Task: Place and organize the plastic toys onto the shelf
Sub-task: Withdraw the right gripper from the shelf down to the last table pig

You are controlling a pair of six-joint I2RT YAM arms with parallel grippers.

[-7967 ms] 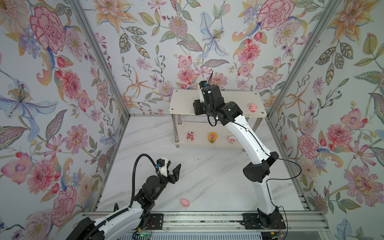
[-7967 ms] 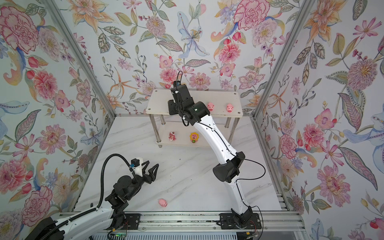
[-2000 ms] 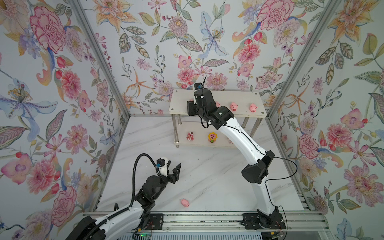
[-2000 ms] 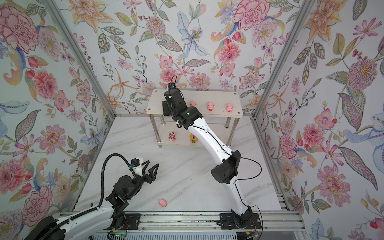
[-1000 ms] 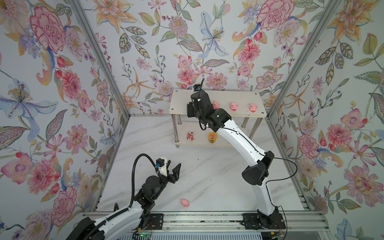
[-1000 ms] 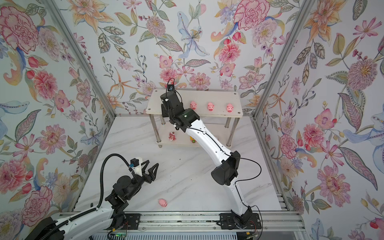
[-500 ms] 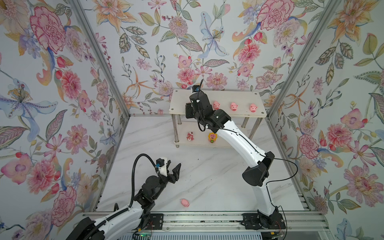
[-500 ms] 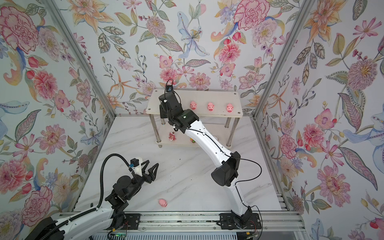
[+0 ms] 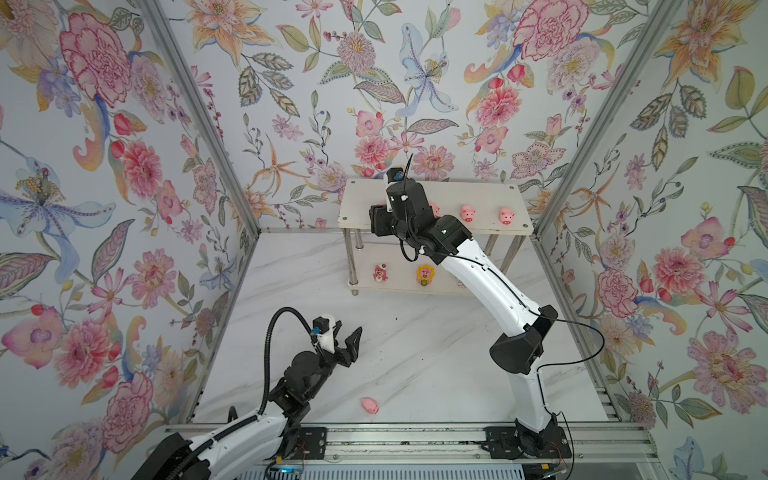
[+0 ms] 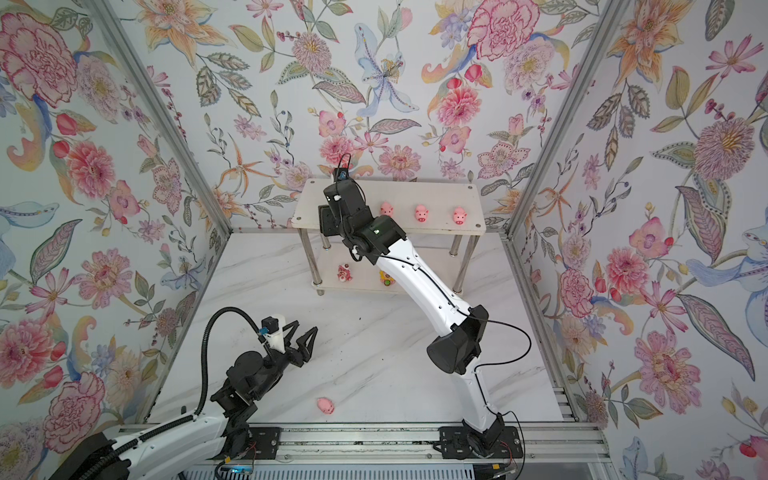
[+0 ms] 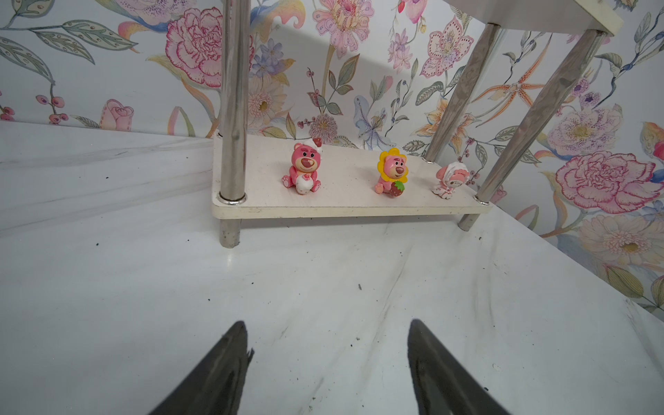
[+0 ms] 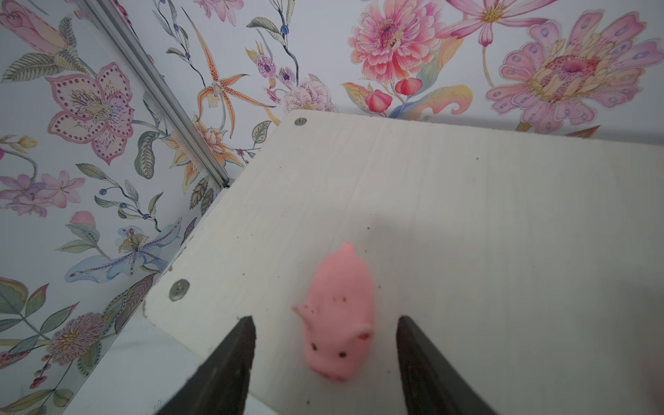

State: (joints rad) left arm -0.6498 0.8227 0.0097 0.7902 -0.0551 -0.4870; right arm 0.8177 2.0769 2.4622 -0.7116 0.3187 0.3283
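The white shelf (image 9: 478, 194) stands against the back wall. My right gripper (image 12: 325, 319) is open over the left front corner of its top tier (image 12: 467, 215). A pink pig (image 12: 339, 316) lies there between the fingers, clear of both. Two more pigs (image 9: 468, 213) (image 9: 506, 216) stand further right on that tier, and a third (image 10: 386, 209) shows beside the wrist. The lower tier (image 11: 345, 201) holds a red-pink bear (image 11: 301, 169), a yellow-petalled figure (image 11: 392, 172) and a pink-and-white one (image 11: 451, 178). Another pig (image 9: 369, 405) lies on the floor near the front. My left gripper (image 9: 349, 332) is open and empty, low over the floor.
Flowered walls close in the marble floor on three sides. A metal rail (image 9: 415, 440) with both arm bases runs along the front. The right arm (image 9: 490, 282) stretches over the shelf's lower tier. Chrome legs (image 11: 233, 107) stand at the shelf's corners.
My right gripper has opened and let the pig go on the top tier, after shifting a little to the left. The left arm has not moved.
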